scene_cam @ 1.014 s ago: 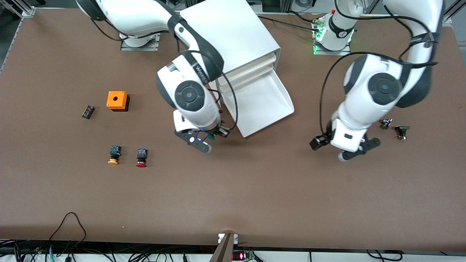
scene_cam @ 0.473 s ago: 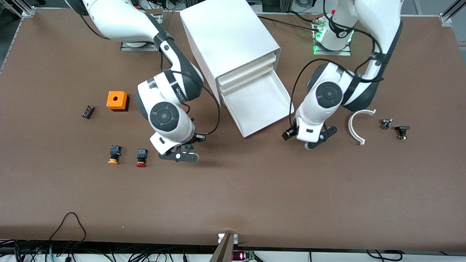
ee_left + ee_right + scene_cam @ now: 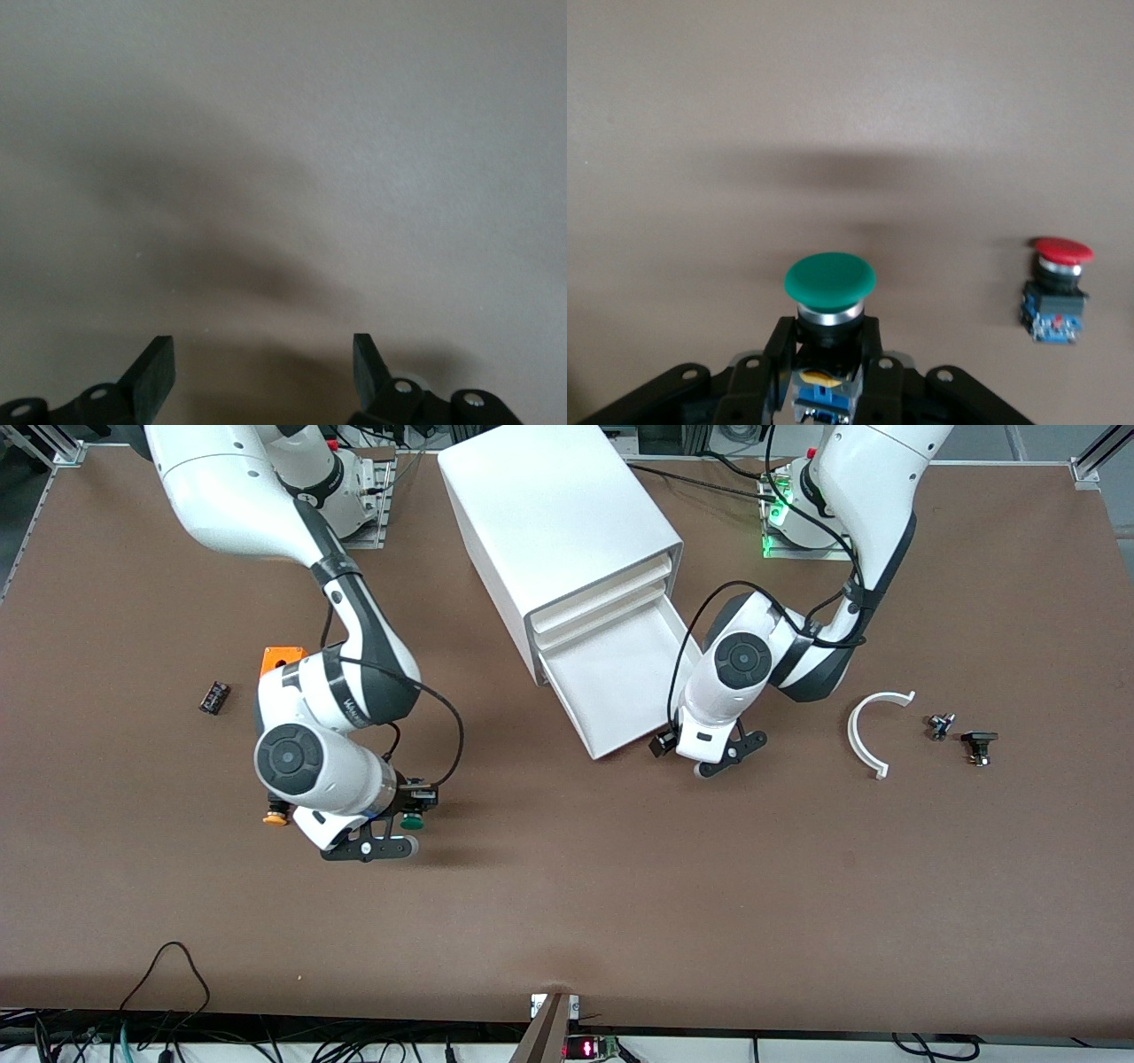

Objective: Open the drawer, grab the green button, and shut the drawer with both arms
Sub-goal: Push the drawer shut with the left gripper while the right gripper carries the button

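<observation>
We see the right arm (image 3: 292, 584) reaching down from its base toward the front camera, elbow bent, wrist turned so the right gripper (image 3: 390, 834) hangs well above bare table, just beside the yellow-capped button (image 3: 275, 816). Its fingers are clamped on the green-capped button (image 3: 411, 821), which is held clear of the tabletop with its cap pointing away from the wrist.

The left arm (image 3: 797, 584) folds down from its base, its wrist beside the open drawer (image 3: 620, 682) of the white cabinet (image 3: 549, 514). The left gripper (image 3: 722, 757) is low over the table at the drawer's front corner, toward the left arm's end (whether it touches the drawer we cannot tell). The drawer is pulled well out.

The right wrist view shows what the front view hides: the green-capped button (image 3: 829, 292) pinched by its black body between the fingers (image 3: 780, 350), blue end inward, and the red-capped button (image 3: 1059, 288) lying on the table, which the arm covers from the front. The left wrist view shows the left gripper (image 3: 263, 372) with its fingers (image 3: 152, 372) spread apart, nothing between them, only brown table (image 3: 283, 133) below.

Toward the left arm's end lie a white curved piece (image 3: 873, 731) and two small dark parts (image 3: 959, 735); toward the right arm's end, an orange box (image 3: 279, 660) and a small black part (image 3: 213, 696).
</observation>
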Controlling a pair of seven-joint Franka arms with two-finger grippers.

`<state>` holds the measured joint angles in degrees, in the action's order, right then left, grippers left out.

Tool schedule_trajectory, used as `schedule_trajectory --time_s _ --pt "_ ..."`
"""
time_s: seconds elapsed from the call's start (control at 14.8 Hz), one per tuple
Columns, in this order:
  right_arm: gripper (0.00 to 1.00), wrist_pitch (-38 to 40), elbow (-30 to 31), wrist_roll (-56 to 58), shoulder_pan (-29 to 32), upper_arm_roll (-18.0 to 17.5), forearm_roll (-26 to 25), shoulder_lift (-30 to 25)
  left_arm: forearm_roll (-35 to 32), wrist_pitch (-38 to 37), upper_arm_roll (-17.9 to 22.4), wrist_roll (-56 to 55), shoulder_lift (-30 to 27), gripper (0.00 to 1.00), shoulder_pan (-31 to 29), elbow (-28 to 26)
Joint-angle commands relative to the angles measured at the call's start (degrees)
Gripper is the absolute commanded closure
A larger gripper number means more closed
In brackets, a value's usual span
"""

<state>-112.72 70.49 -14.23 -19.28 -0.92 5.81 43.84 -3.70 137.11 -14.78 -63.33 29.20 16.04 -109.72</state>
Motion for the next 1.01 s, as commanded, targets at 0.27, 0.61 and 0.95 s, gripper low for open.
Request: schedule_trajectory --time_s 0.27,0.61,0.95 --pt "1.00 -16.71 13.44 10.62 3.99 -0.58 2.37 -1.13 -2.10 -0.27 -0.07 -4.25 -0.99 0.02 6.18 -2.60" --pt "1.00 -24.30 16.61 9.84 4.16 -0.58 2.10 1.42 -1.58 -3.24 -3.21 -8.37 -1.43 0.01 8.48 -3.84" --pt "0.00 -23.51 15.91 9.48 4.16 -0.66 2.72 0.72 -1.48 -7.48 -6.92 -9.45 -2.40 0.01 8.04 -3.66"
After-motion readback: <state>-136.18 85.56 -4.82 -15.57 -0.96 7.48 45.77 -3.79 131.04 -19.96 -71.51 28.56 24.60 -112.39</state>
